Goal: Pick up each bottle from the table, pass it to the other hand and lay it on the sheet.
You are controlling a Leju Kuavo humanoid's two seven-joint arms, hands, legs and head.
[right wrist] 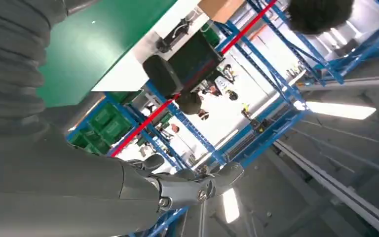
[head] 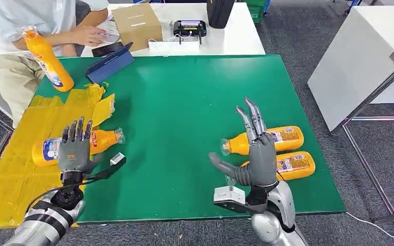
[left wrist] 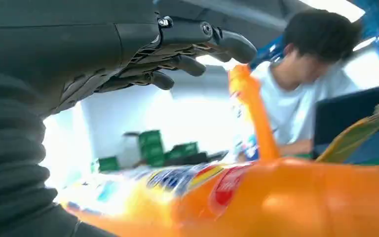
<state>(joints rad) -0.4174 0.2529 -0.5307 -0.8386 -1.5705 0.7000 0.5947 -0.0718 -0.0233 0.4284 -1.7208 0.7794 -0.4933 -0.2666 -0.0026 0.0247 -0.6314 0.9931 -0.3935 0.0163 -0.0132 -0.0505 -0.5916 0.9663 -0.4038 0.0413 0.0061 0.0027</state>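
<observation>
Fingers [head: 77, 130] of your left hand [head: 74, 151] spread above, partly hiding, the bottle [head: 102, 139] on the yellow sheet [head: 10, 174]; contact unclear. Your right hand [head: 259, 154], fingers apart and empty, hides parts of two bottles [head: 287, 138] on the green worktop [head: 184, 102].

Bright, even overhead light; soft shadows on the green table mat [head: 184, 102]. The left wrist view is blurred, its background overexposed.

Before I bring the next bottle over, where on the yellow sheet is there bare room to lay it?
The yellow sheet is bare along its near edge, below the lying bottle under the left hand, and in the strip between that bottle and the bottle standing upright. It is crowded around the lying bottle and near the crumpled flap.
</observation>
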